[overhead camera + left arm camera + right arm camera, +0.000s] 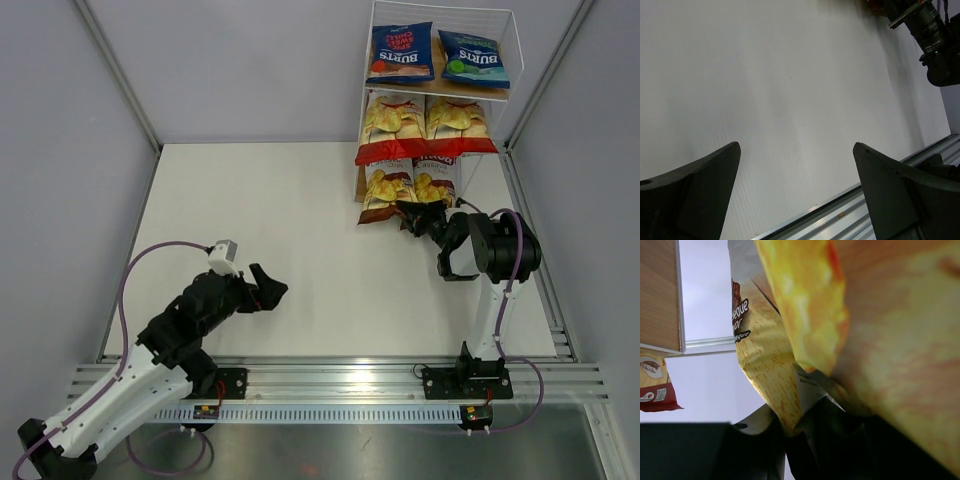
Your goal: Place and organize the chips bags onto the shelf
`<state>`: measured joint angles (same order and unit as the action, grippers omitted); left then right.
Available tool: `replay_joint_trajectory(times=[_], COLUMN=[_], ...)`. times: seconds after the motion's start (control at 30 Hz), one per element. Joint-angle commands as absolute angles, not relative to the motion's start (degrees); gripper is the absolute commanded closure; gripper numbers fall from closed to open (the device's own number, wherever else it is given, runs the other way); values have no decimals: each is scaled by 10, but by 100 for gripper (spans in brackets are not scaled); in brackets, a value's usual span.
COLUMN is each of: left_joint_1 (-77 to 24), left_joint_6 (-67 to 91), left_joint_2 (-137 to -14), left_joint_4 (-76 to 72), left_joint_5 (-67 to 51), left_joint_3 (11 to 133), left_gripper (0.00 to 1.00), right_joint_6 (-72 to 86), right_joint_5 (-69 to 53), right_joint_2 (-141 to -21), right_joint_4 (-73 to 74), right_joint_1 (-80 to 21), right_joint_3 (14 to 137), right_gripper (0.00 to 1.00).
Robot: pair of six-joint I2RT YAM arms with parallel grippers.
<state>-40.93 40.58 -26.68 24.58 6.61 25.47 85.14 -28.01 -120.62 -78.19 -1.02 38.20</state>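
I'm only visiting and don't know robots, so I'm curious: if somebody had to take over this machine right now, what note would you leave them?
Left gripper: open, empty, over the table.
Right gripper: shut on the lower edge of the right brown bag, at the bottom tier of the shelf.
Done: two blue bags on the top tier, two red bags on the middle tier, left brown bag on the bottom tier.
Left: seat the held bag beside its twin, let go, draw the arm back.
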Motion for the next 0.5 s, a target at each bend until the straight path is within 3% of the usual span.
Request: replay_joint_trajectory(times=[0.0,0.4,0.47], left_joint_1=[-408,-408,-408], left_joint_6=[410,412,411], left_joint_2=[-266,-248,-244], left_joint_4=[217,232,235], left_joint_5=[57,58,60], left_joint_3=[249,250,249], left_gripper=[1,1,1], right_joint_6=[930,870,863], right_joint_5=[-237,-184,-187], right_joint_2=[-1211,-1107,-1096], right_joint_4=[-762,-567,-546], right_joint_1=[-6,-35,-39], right_joint_3=[369,373,383], right_gripper=[90,64,53])
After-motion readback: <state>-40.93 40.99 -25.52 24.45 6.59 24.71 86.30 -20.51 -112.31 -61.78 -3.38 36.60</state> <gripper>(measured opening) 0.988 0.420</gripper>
